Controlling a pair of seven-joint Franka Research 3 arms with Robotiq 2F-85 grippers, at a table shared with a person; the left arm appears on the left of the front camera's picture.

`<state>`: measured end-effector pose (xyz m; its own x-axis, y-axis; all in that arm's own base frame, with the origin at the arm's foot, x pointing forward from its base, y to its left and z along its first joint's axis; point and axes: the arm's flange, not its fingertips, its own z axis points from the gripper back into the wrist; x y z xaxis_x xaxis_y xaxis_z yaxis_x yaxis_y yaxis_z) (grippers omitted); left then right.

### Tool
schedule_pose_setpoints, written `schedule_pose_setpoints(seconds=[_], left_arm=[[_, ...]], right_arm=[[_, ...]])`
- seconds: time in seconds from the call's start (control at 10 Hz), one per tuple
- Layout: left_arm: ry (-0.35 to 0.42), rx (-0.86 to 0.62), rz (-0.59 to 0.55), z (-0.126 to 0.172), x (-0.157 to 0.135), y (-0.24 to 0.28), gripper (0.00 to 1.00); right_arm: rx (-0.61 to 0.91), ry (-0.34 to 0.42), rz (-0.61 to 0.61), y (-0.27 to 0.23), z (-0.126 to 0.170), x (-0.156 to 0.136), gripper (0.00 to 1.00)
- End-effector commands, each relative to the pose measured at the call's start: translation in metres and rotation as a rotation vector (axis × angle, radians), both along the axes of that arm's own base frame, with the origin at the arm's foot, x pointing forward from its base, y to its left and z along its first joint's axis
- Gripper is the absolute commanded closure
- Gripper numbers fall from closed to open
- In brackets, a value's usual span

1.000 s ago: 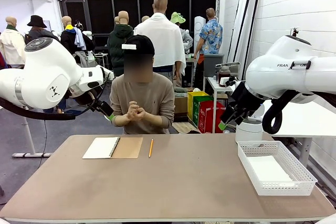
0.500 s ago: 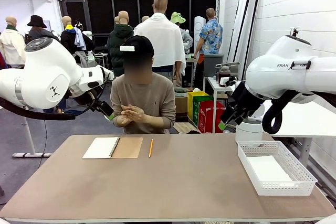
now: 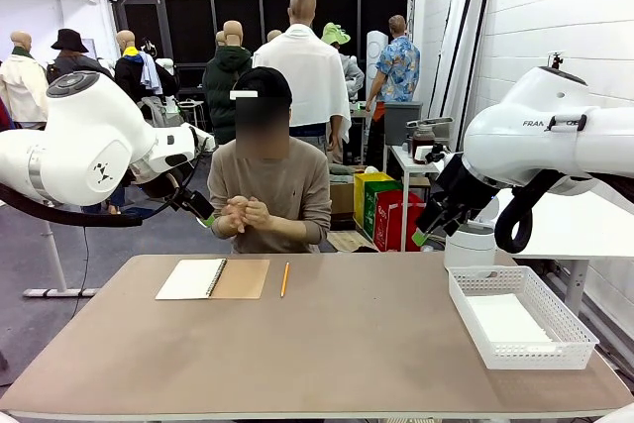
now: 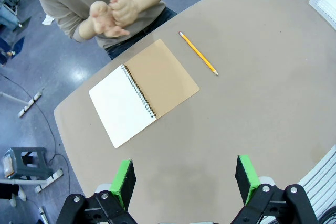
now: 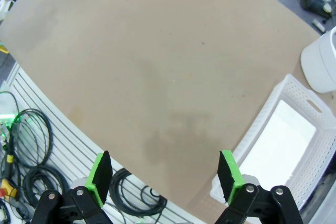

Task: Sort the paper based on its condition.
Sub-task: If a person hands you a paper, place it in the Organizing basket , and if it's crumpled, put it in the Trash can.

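Broadly, the desk (image 3: 327, 344) has a smooth, matte tan top with rounded edges. On its far-left part lies an open spiral-bound notebook (image 4: 143, 93), with a blank white page on one side of the wire coil and a brown kraft cover on the other. Just beside it, not touching, lies a slim yellow pencil (image 4: 198, 52). Near the right edge stands a white mesh plastic basket (image 3: 570, 332), rectangular with flaring walls. The paper (image 3: 507, 322), flat plain white sheets, lies on its bottom. The left wrist view shows the notebook's coil from above and the person's hands (image 4: 112, 15) held together in front of the chest. The right wrist view instead shows the basket's handle slot and black cables coiled on a white ribbed surface below the desk's edge. The left tool (image 4: 185, 167) hangs high over the near-left part of the desk, released, its green pads wide apart with bare desk between them. The right tool (image 5: 164, 170) hangs high by the near edge, likewise released, with the basket off to one side. From the front, both white arms are bent and raised above the desk's sides.
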<state>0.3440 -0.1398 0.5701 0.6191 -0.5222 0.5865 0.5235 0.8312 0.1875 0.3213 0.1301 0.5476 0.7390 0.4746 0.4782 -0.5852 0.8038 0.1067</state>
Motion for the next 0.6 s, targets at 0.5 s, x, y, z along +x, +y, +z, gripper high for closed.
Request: schedule_pose_setpoints(seconds=[0.5], left_arm=[[0.000, 0.000, 0.001, 0.0004, -0.0002, 0.0004, 0.00]], right_arm=[[-0.002, 0.010, 0.004, 0.0002, 0.0025, -0.0001, 0.00]])
